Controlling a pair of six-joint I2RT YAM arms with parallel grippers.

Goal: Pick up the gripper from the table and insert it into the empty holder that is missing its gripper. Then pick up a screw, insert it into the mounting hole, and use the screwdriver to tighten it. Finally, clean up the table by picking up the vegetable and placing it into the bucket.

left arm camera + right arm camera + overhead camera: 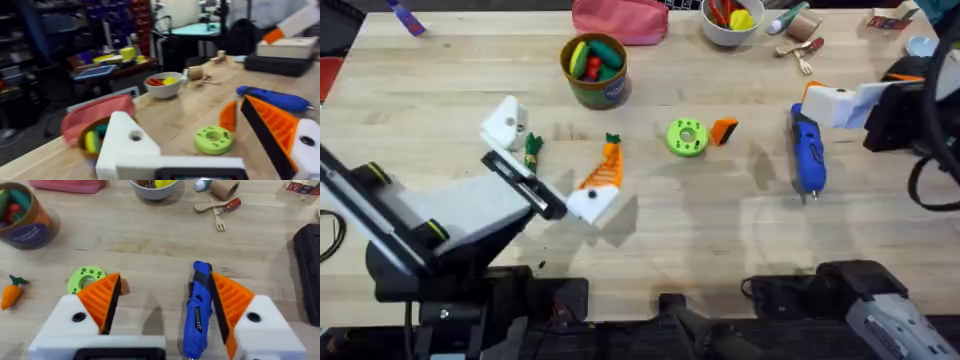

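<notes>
Right wrist view: my right gripper (162, 315) stands released, orange ribbed pads straddling the slim blue pen-shaped screwdriver (197, 311) lying on the wooden worktop (150, 235) toward its right edge, the green ring-shaped disc (86, 278) nearby.

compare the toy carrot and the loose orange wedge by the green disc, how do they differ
The carrot has a green leafy top; the wedge is plain orange. The carrot is rounded and tapering; the wedge is flat-sided and angular. The wedge sits right beside the green disc; the carrot lies apart from it, farther left in the overhead view. Both are small, orange and on the table.
</notes>
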